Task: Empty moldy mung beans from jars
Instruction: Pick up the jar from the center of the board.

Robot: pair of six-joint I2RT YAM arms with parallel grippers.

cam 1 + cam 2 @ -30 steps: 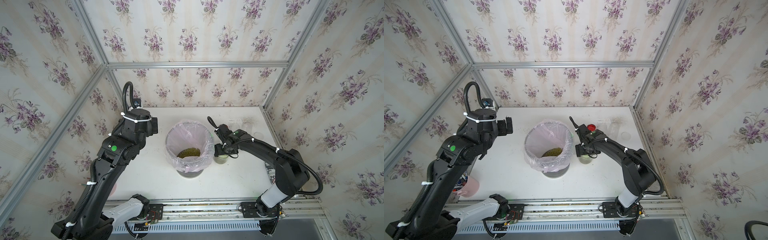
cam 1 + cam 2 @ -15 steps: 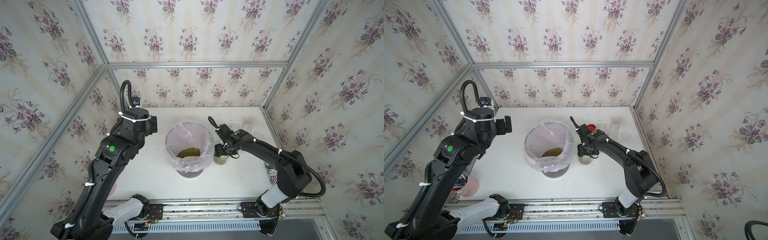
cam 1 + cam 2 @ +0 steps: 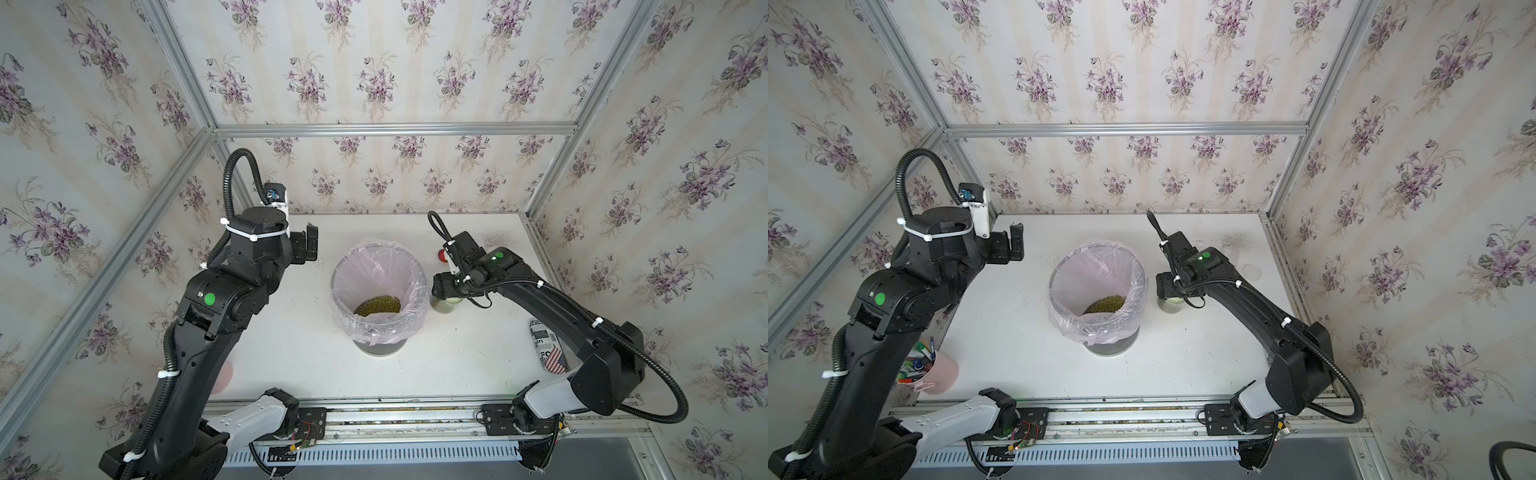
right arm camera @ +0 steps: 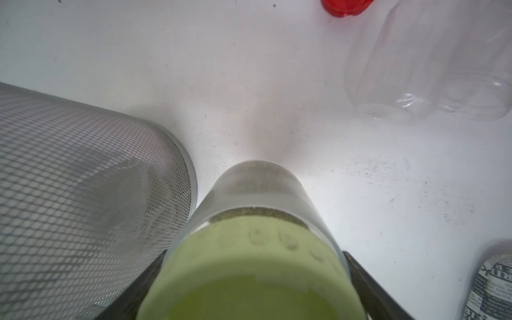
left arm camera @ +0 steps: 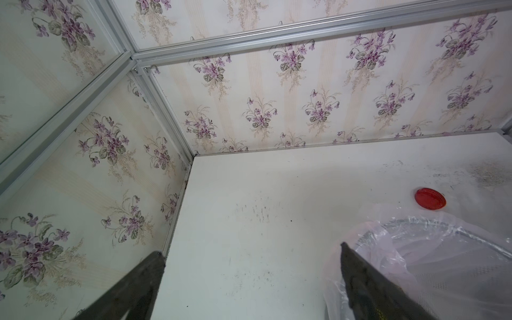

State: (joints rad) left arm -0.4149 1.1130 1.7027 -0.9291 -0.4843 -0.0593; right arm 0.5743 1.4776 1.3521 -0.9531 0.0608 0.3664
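Note:
A small clear jar with a pale green lid hangs upright above the table in my right gripper, just right of the bin. A band of mung beans shows under its lid. My right gripper reaches down over it, its fingers pressed to both sides of the lid. More mung beans lie heaped in the bin. Two empty clear jars stand behind, near a loose red lid. My left gripper hangs open and empty, left of the bin.
The round mesh bin, lined with a pink bag, stands mid-table close against the jar. A printed can lies at the right edge. A pink cup of pens sits front left. A clear lid lies far right.
The right gripper's jaws have drawn in around the green lid; the jar has risen with it off the table. The left arm has shifted slightly, still open.

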